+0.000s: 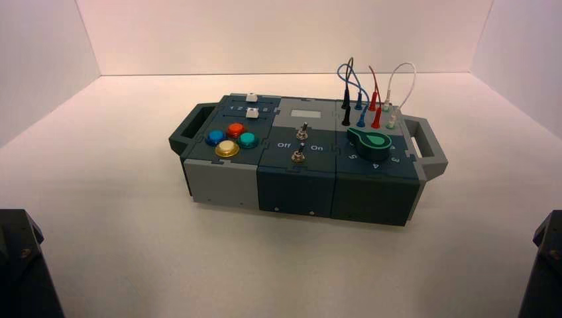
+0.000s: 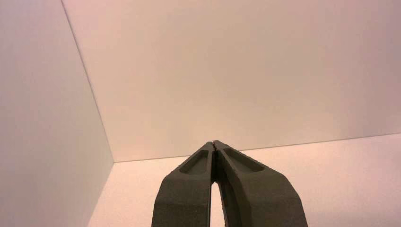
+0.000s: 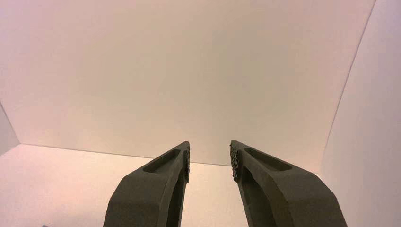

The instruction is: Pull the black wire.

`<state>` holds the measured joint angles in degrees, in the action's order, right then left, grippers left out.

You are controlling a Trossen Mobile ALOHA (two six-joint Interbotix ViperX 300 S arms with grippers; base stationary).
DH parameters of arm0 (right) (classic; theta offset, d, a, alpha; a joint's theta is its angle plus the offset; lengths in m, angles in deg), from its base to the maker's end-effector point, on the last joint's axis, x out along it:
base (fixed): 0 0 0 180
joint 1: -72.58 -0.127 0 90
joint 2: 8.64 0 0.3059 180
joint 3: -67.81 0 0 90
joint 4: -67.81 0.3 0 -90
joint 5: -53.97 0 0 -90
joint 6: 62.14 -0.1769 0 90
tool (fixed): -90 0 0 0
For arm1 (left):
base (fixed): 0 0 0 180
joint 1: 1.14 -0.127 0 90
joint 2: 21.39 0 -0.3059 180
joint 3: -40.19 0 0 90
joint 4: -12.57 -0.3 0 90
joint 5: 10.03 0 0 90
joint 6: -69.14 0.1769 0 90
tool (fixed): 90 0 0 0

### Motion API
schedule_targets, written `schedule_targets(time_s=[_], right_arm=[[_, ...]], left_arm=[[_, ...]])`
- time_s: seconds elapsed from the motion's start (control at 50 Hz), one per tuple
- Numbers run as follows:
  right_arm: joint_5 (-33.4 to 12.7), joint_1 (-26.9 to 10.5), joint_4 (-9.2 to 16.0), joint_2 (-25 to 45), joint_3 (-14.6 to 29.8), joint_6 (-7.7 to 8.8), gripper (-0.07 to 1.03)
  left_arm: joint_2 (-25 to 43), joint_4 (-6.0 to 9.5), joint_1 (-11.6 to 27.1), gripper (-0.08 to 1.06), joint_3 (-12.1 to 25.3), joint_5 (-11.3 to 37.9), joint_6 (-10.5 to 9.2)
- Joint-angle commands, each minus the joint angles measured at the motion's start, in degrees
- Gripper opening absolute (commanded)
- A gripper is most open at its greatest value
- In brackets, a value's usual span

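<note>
Black wire plugged in at the box's far right; R pincer open, well apart from it

And here's the thin dark looped cable w/ small black tapered plugs (image 1: 346,99), both ends seated at the box's far right, leftmost of the wires there. Its loop crosses the blue wire's (image 1: 361,89), so hard to tell which strand's in front. The R pincer (image 3: 210,145), dark w/ rough-textured inner faces, stands open, nothing btwn its fingers; the L pincer (image 2: 213,143), smooth dark wedges, is closed on nothing. Both arms wait at the near corners, mostly cut off in the high view. Right wrist view gets only a dark sliver at its edge, can't tell what. Next to the blue: a thin red wire (image 1: 376,89) and a white one w/ pale green plugs (image 1: 401,86), all arcing up off the angular grey-and-navy panelled box (image 1: 297,182). Round glossy btns (image 1: 227,148) at left, metal-stemmed switches (image 1: 299,154) mid, chunky green teardrop knob (image 1: 372,142) near right. Pale, matte bench (image 1: 132,252) underneath.
</note>
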<state>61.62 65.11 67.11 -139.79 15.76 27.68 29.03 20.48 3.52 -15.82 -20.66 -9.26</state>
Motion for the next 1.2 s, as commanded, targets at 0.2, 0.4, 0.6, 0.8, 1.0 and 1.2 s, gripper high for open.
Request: schedule_targets(time_s=[0.2,0.4,0.6,0.8,1.0,1.2], right_arm=[[0.70,0.09,0.00,0.18,0.79,0.00,0.47],[0.00,0.00,0.44,0.26,0.88,-0.18,0.47],[-7.73,-0.35,1.14,2.72,3.96,-0.44,0.47],[-17.05,-0.44,2.02,5.54,7.38,-0.44,0.47],[-23.82,-2.64,3.60,8.44,9.14,-0.44,0.47],[-31.46,-6.24,7.12,12.92,11.07,-0.53,0.47]], left_arm=[[0.44,-0.09,-0.18,-0.03,0.97,-0.35,0.18],[0.44,-0.18,-0.18,-0.03,1.41,0.97,0.00],[1.23,-0.09,1.76,-0.03,4.66,8.96,-0.18],[2.72,0.00,5.98,-0.03,7.65,16.17,-0.18],[5.89,0.26,9.58,-0.03,10.02,22.06,-0.26],[12.30,2.02,16.35,-0.03,13.54,30.67,-0.79]])
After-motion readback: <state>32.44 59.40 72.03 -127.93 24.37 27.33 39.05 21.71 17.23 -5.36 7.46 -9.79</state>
